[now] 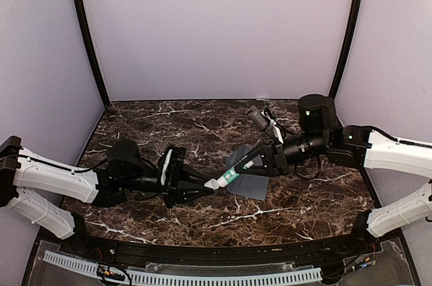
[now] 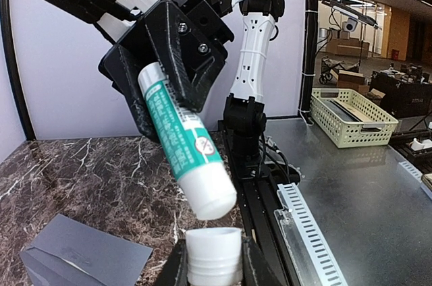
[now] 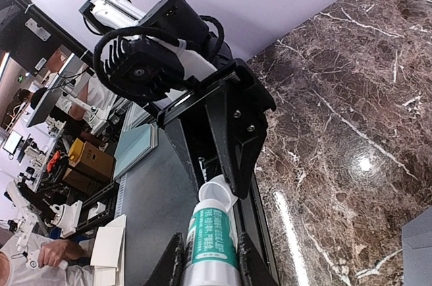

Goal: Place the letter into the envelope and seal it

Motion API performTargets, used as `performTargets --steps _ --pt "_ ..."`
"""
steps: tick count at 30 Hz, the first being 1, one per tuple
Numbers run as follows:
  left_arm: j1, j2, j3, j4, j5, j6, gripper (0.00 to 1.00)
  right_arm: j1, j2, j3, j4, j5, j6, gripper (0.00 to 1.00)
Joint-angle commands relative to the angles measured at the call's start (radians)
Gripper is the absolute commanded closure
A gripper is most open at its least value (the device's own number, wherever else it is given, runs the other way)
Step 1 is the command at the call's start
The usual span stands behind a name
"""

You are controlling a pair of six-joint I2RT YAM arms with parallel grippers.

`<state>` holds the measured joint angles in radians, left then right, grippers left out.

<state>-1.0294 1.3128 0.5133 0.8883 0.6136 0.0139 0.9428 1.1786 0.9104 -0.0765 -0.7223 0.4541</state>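
My right gripper is shut on a green-and-white glue stick, seen in the right wrist view and in the left wrist view. My left gripper is shut on the stick's white cap, whose open end sits just off the stick's white end. The two grippers meet tip to tip above the table's middle. The slate-grey envelope lies flat on the marble under my right gripper; it also shows in the left wrist view. The cream letter is out of view.
The dark marble table is enclosed by pale walls at the back and sides. A slotted white cable duct runs along the near edge. A cream basket stands on a bench outside the cell.
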Motion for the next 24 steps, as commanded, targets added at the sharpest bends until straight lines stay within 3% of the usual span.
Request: performTargets --steps 1,24 --pt "0.008 0.002 -0.013 0.044 0.021 -0.034 0.94 0.015 0.005 0.031 0.052 -0.010 -0.005 1.00" --pt "0.008 0.037 -0.003 0.081 0.035 -0.064 0.94 0.032 0.044 0.051 0.032 0.051 -0.016 1.00"
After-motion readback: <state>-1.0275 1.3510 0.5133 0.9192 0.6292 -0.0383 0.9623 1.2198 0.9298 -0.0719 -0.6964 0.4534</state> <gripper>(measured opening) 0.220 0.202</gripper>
